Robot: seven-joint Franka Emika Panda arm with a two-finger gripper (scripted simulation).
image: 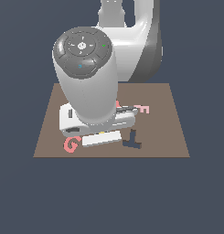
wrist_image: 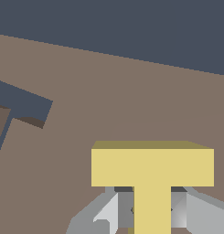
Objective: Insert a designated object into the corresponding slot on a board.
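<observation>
Gripping the yellow T block (wrist_image: 152,173) by its stem, the gripper (wrist_image: 152,215) has a grey finger (wrist_image: 111,211) pressed to each side of the stem in the wrist view, jaws closed on it. The crossbar of the T stands clear of the fingertips, its flat face toward the camera.

In the exterior view the gripper (image: 102,135) is mostly hidden under the arm's white wrist body; only a sliver of yellow (image: 102,133) shows at the hand's lower edge (too small to read its shape there). Whether the block touches the board cannot be told.

The T-shaped slot (image: 132,140) is a dark navy cut-out just beside the hand, toward the exterior view's right. In the wrist view part of the slot (wrist_image: 23,104) appears well apart from the held T, so block and slot are not aligned.

The brown board (image: 163,132) lies flat on a dark navy ground. A pink G (image: 71,145) sits near the hand, toward the exterior view's left. A pale pink E (image: 142,109) lies farther back, partly hidden by the arm.
</observation>
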